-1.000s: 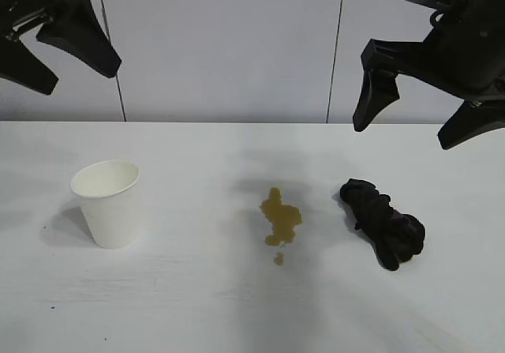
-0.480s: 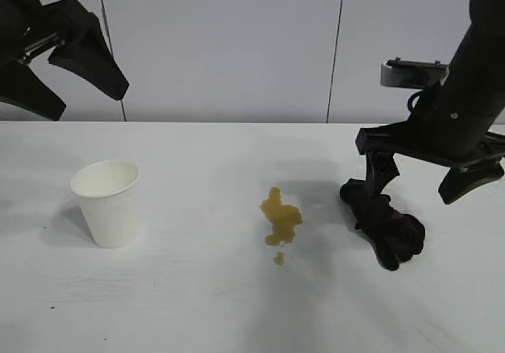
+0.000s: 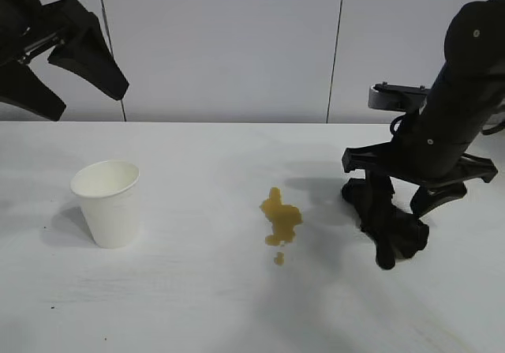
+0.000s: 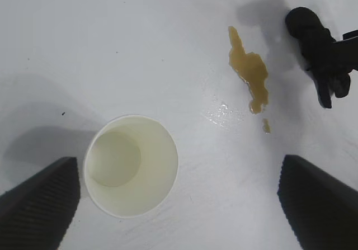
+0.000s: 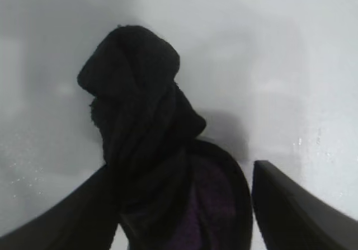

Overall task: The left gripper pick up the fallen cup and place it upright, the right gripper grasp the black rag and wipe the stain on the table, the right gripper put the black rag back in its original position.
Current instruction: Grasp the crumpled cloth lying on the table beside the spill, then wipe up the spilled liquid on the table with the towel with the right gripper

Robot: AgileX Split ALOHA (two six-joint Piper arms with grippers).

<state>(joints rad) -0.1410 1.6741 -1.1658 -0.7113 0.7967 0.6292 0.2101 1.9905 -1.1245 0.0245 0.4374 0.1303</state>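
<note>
Right hand [image 3: 402, 200] down over black rag [image 3: 387, 223], fingers straddling it, not yet clamped; left hand [image 3: 49, 61] wide open above upright cup [image 3: 108, 203]; stain [image 3: 279, 219] unwiped on bench [image 3: 197, 306]; risks: pinching only a fold, rag slipping or trailing.

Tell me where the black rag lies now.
In the exterior view the black rag lies on the table's right side, right of the stain, with the right hand down around it.
</note>
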